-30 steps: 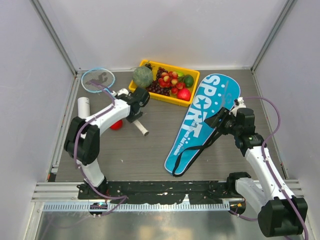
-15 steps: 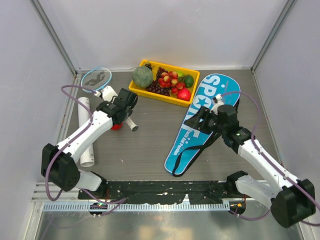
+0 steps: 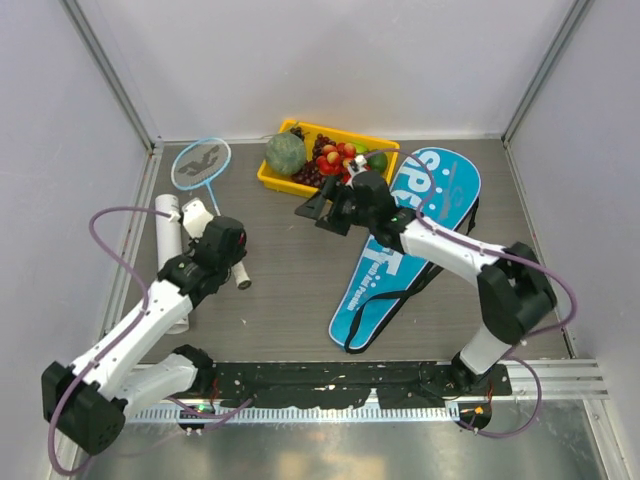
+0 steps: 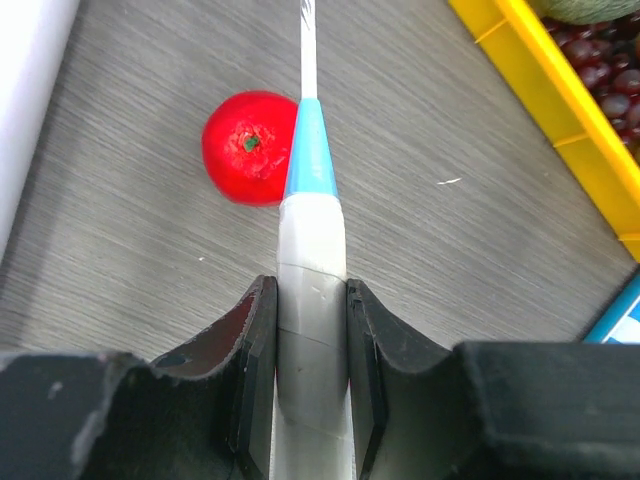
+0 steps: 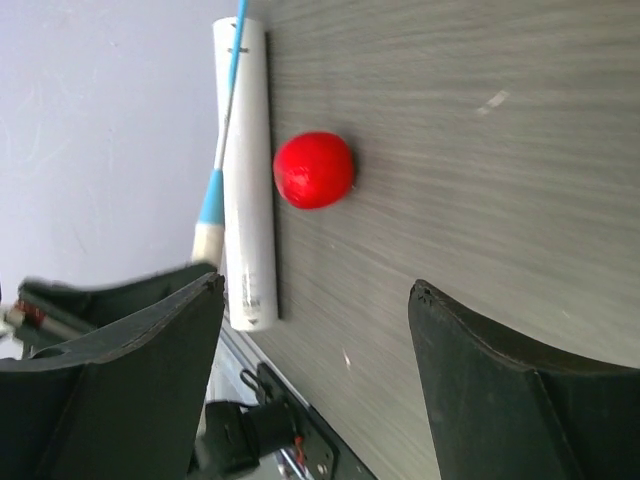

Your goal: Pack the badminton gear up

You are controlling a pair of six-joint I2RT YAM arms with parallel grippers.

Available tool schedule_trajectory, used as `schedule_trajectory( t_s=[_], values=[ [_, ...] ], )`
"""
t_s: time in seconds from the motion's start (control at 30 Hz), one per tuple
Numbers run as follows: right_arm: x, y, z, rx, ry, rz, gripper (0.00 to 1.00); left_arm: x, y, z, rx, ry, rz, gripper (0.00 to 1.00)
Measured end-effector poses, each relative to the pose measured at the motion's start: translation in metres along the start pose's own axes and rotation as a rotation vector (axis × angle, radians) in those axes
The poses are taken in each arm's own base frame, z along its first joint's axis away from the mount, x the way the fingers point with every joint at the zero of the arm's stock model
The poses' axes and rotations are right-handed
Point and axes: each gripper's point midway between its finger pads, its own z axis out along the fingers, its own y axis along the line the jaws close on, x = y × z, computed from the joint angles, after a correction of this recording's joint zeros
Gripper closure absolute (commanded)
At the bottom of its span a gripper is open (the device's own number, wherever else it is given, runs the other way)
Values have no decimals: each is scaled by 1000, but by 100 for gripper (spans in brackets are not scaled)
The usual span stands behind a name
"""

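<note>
My left gripper (image 3: 222,250) (image 4: 311,330) is shut on the white-wrapped handle (image 4: 311,250) of a light-blue racket. Its head (image 3: 201,162) lies at the far left. The handle's end (image 3: 243,282) sticks out behind the jaws. A white tube (image 3: 171,243) (image 5: 245,170) lies along the left edge, next to the racket. The blue "SPORT" bag (image 3: 405,240) lies flat at the right. My right gripper (image 3: 312,213) (image 5: 315,330) is open and empty over bare table, left of the bag. No shuttlecocks and no second racket are in view.
A small red ball (image 4: 250,147) (image 5: 313,170) sits on the table under the racket shaft. In the top view my left arm hides it. A yellow tray (image 3: 268,178) of fruit stands at the back centre, close behind my right gripper. Grey walls enclose the table.
My left gripper has drawn the racket toward the near left. My right arm has swung left off the bag to the front of the tray.
</note>
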Motion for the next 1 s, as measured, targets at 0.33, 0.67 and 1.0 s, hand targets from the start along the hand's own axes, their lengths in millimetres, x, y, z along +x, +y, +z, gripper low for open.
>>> schedule_trajectory(
  t_s=[0.33, 0.67, 1.0],
  values=[
    [2, 52, 65, -95, 51, 8, 25, -26, 6, -34, 163, -127, -10, 100],
    [38, 96, 135, -181, 147, 74, 28, -7, 29, -33, 192, -145, 34, 100],
    [76, 87, 181, -162, 229, 161, 33, -1, 40, -35, 236, -185, 41, 100]
  ],
)
